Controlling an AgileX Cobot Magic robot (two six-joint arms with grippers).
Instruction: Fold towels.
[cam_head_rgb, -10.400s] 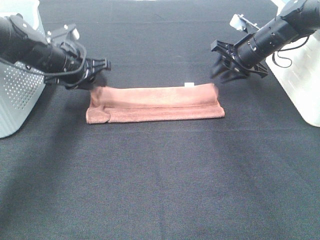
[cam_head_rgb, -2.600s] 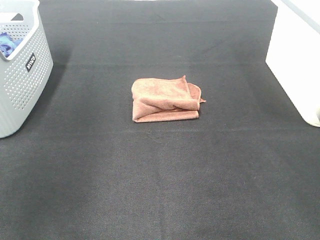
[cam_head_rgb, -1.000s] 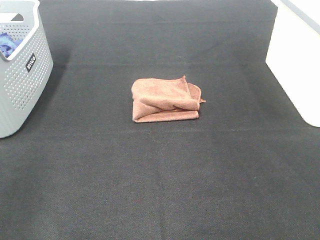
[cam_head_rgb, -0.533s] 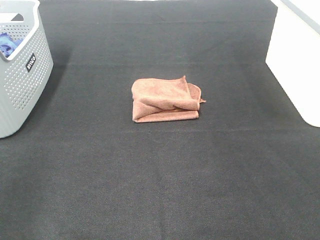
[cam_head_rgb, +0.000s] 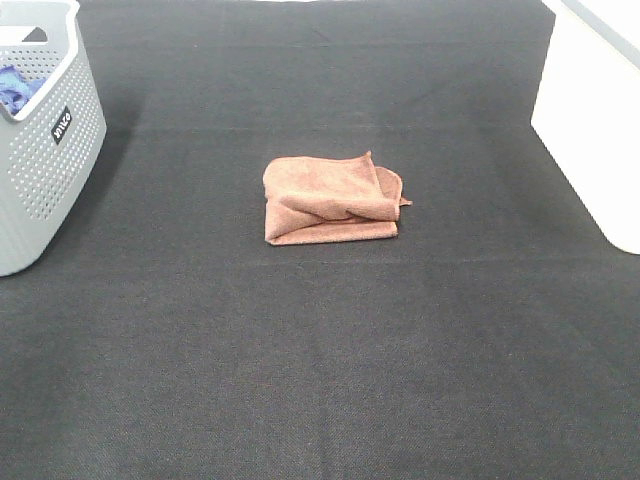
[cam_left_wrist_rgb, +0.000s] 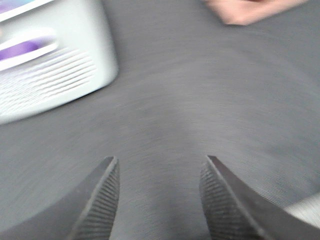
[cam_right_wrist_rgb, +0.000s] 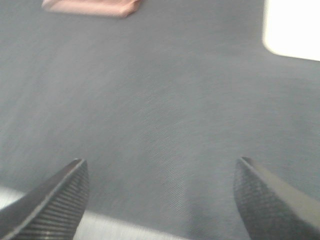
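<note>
The reddish-brown towel (cam_head_rgb: 332, 199) lies folded into a small thick square on the black table mat (cam_head_rgb: 320, 350), near the middle; its top layer is slightly askew. No arm shows in the exterior high view. In the left wrist view my left gripper (cam_left_wrist_rgb: 159, 200) is open and empty above bare mat, with a blurred edge of the towel (cam_left_wrist_rgb: 245, 10) far off. In the right wrist view my right gripper (cam_right_wrist_rgb: 160, 195) is wide open and empty, with the towel (cam_right_wrist_rgb: 92, 7) far from it.
A grey perforated basket (cam_head_rgb: 40, 140) holding a blue cloth (cam_head_rgb: 12, 88) stands at the left edge; it also shows in the left wrist view (cam_left_wrist_rgb: 50, 60). A white container (cam_head_rgb: 590, 120) stands at the right edge, also seen in the right wrist view (cam_right_wrist_rgb: 292, 27).
Ten seconds ago the towel lay as a long strip with both grippers at its ends; now it is folded small and both arms are out of the high view. No change over the last seconds.
</note>
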